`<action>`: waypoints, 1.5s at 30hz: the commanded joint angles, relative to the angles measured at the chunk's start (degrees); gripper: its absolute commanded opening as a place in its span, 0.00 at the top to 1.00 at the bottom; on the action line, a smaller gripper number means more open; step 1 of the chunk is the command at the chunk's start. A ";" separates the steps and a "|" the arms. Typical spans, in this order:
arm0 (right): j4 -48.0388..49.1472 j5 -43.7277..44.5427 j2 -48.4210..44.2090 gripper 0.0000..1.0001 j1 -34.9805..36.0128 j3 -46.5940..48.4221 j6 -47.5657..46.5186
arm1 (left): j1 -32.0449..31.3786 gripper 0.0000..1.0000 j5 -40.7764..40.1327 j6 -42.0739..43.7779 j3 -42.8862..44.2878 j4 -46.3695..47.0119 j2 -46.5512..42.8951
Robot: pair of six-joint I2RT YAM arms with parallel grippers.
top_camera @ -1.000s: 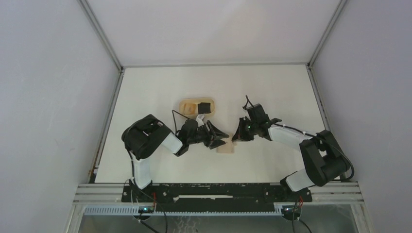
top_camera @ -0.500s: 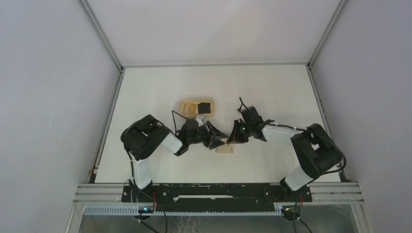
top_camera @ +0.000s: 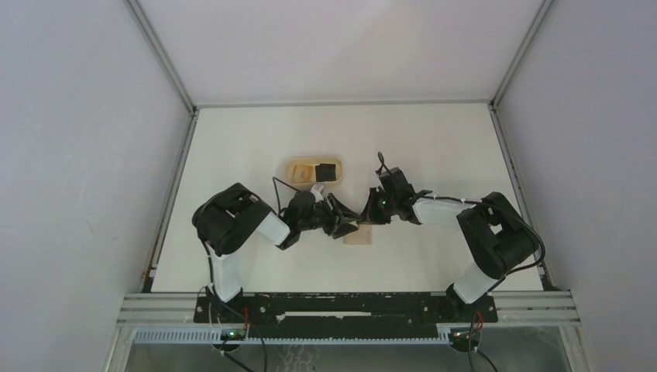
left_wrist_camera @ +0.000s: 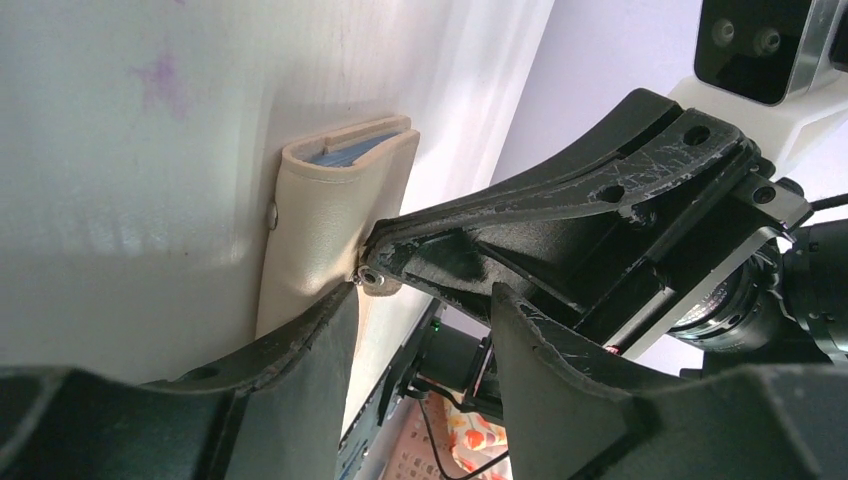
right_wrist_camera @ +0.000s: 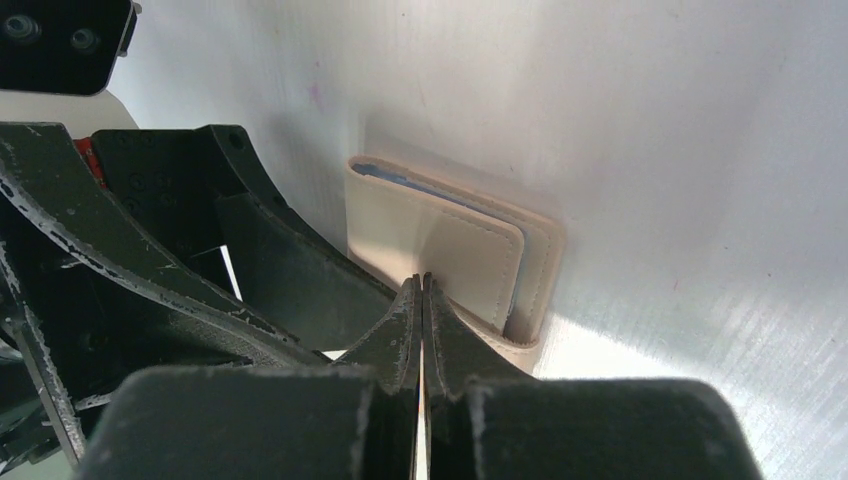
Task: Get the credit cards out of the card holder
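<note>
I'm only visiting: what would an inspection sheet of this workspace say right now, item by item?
Surface: white table, with a faint purple mark.
Job's things: card holder flat on the table, flap folded over, blue edges showing inside.
Clutter: oval tray with a dark flat piece inside.
Grippers: left pincer open beside the holder; right pincer shut, tips at the flap.
Cables: black cables looping at both wrists.
Surroundings: pale walls, metal frame.

Noted black joint housings and white link covers on left arm [top_camera: 232,223] and right arm [top_camera: 496,239], thin black cable [top_camera: 276,184] looped at each wrist, green indicator light [top_camera: 385,204], scuffed matte-black fingers [left_wrist_camera: 560,190] on right gripper [left_wrist_camera: 378,268], silver snap on the card holder.
</note>
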 commanded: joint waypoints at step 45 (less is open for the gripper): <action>7.69 1.80 7.81 1.00 1.33 -2.18 -0.51 | 4.78 0.41 -2.04 3.60 -7.79 -4.55 -6.44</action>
